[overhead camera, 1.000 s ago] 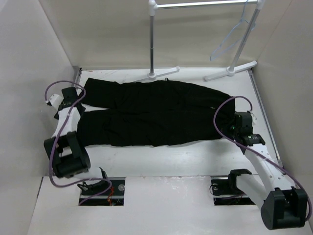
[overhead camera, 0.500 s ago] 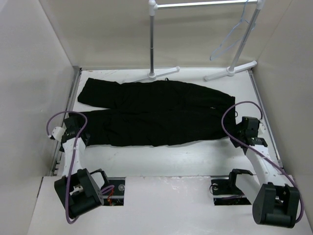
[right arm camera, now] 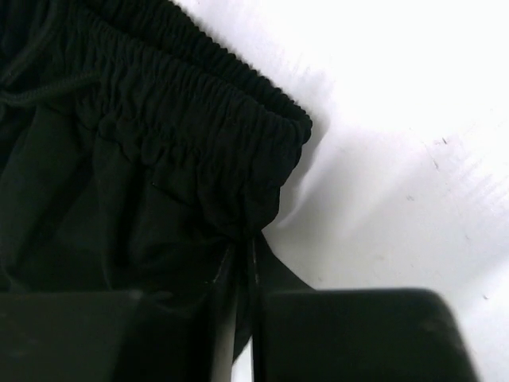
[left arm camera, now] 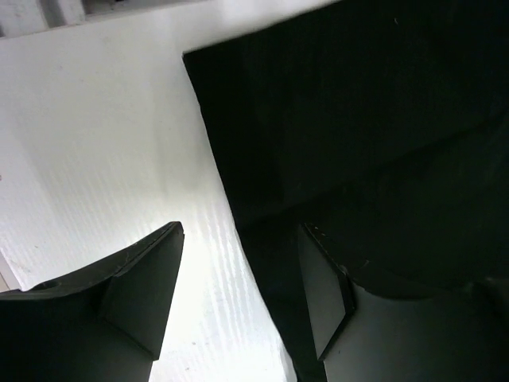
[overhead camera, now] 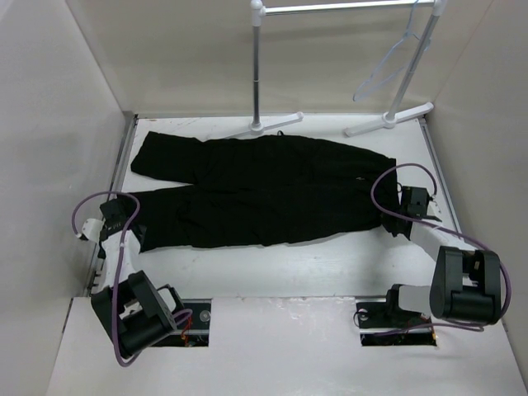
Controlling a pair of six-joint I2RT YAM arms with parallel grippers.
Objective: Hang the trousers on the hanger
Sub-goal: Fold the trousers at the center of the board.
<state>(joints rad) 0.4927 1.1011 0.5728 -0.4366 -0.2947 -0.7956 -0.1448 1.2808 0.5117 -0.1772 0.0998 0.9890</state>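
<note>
Trousers [overhead camera: 256, 194]: flat mid-table [overhead camera: 330, 264], waist toward right edge | hanger [overhead camera: 388, 66]: on rack [overhead camera: 258, 74], far right corner | left hand [left arm camera: 238, 263]: open, astride leg hem | right hand [right arm camera: 242, 310]: pinching waistband | step: securing grips | next: probably left closes on hem, then lift.

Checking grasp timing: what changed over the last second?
The left gripper drew back from the far leg's cuff to the near leg's cuff, jaws open. The right gripper stayed closed and came down at the waistband corner. Trousers and hanger stayed put.
</note>
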